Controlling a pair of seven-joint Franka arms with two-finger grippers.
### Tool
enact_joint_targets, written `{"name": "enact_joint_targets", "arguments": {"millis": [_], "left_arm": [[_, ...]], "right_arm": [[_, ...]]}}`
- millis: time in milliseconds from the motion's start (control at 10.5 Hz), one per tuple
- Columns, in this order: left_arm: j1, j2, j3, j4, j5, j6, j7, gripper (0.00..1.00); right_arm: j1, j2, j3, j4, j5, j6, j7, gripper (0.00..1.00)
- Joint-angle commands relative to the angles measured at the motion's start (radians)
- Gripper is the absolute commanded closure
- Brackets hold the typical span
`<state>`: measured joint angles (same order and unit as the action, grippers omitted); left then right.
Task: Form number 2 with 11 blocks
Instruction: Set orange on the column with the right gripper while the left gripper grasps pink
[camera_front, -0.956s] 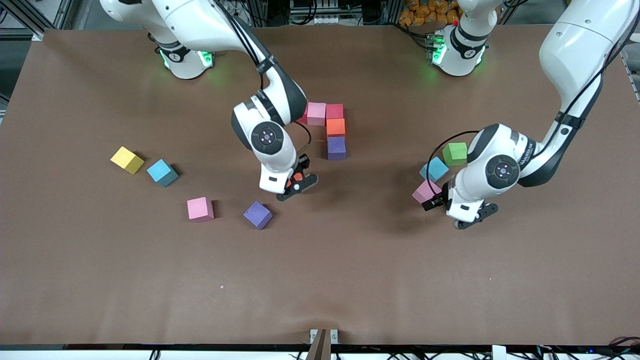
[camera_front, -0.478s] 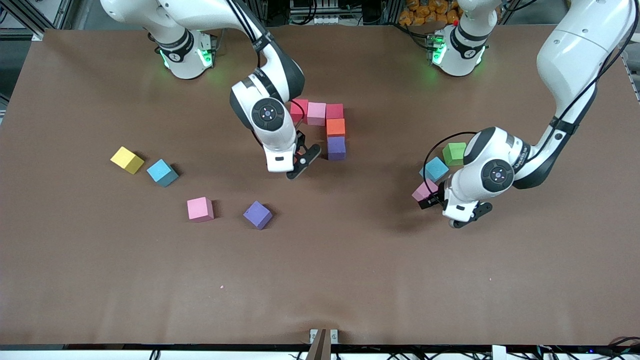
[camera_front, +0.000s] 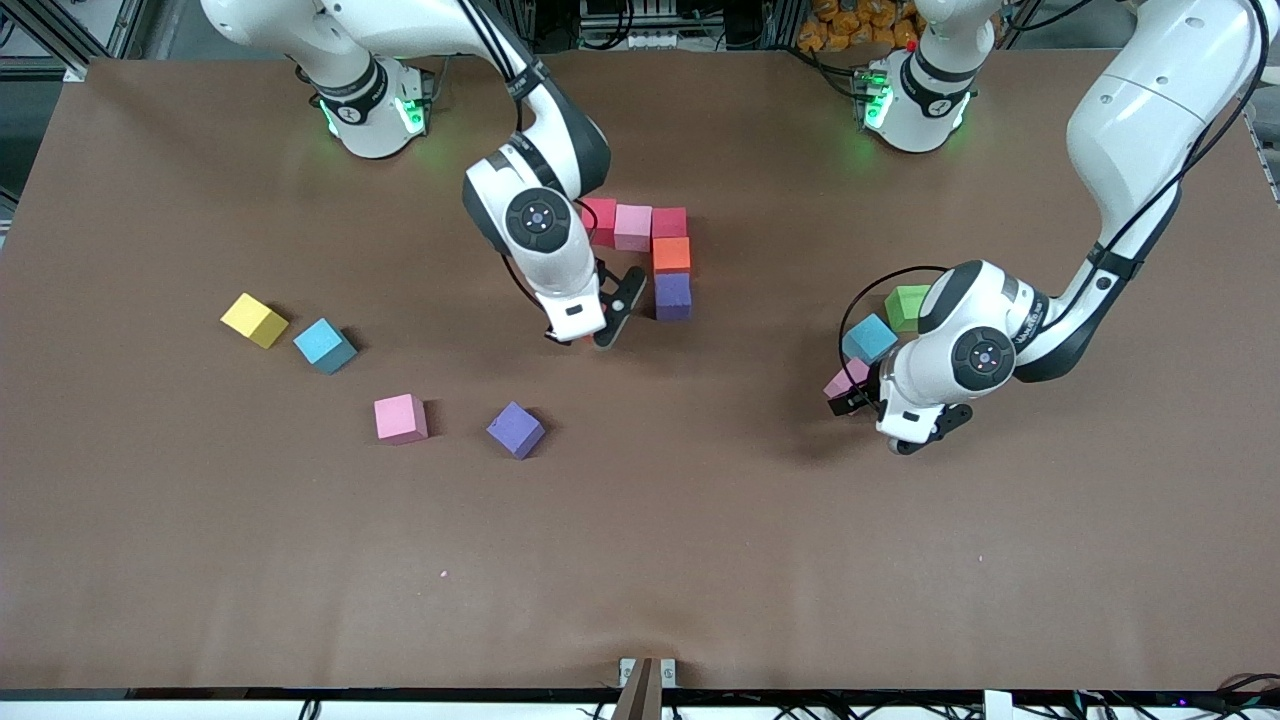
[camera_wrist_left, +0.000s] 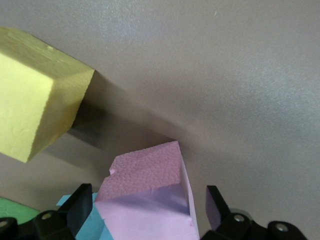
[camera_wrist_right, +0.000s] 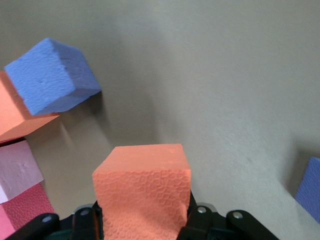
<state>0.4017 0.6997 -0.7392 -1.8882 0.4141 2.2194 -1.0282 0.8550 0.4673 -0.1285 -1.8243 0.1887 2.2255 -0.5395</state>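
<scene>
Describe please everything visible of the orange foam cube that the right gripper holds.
The orange foam cube is matte, with a fine honeycomb texture on its faces. The right gripper is shut on two of its sides and holds it roughly level, beside the purple foam cube that ends the row already built.

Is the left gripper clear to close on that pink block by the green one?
Probably yes: the left gripper is open with its fingers on either side of the pink block; a light blue block touches it but leaves the sides free.

A green cube (camera_front: 907, 303) sits on the brown table (camera_front: 700, 560), seemingly partly hidden.
</scene>
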Motion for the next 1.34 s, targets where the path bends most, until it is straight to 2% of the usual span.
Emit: {"name": "enact_joint_targets", "arguments": {"millis": [0, 96, 287, 382, 573, 1242], "left_arm": [[-0.006, 0.006, -0.005, -0.005, 0.020, 0.002, -0.042, 0.19], [-0.007, 0.012, -0.002, -0.002, 0.021, 0.002, -0.065, 0.29], [-0.008, 0.014, -0.002, 0.006, 0.020, 0.002, -0.087, 0.41], [-0.006, 0.012, -0.002, 0.012, 0.018, 0.002, -0.098, 0.50], [-0.006, 0.006, -0.002, 0.030, 0.020, 0.002, -0.159, 0.57], [-0.034, -0.023, -0.011, 0.074, 0.009, -0.006, -0.289, 0.57]], "right_arm": [[0.039, -0.009, -0.005, -0.020, -0.014, 0.029, -0.077, 0.63], [0.050, 0.002, -0.005, -0.021, -0.014, 0.057, -0.114, 0.63], [0.079, 0.030, -0.005, -0.021, -0.015, 0.089, -0.131, 0.63], [0.114, 0.046, -0.005, -0.021, -0.017, 0.112, -0.131, 0.63], [0.154, 0.076, -0.006, -0.023, -0.018, 0.144, -0.131, 0.63], [0.159, 0.116, -0.006, -0.023, -0.031, 0.192, -0.132, 0.63]]}}
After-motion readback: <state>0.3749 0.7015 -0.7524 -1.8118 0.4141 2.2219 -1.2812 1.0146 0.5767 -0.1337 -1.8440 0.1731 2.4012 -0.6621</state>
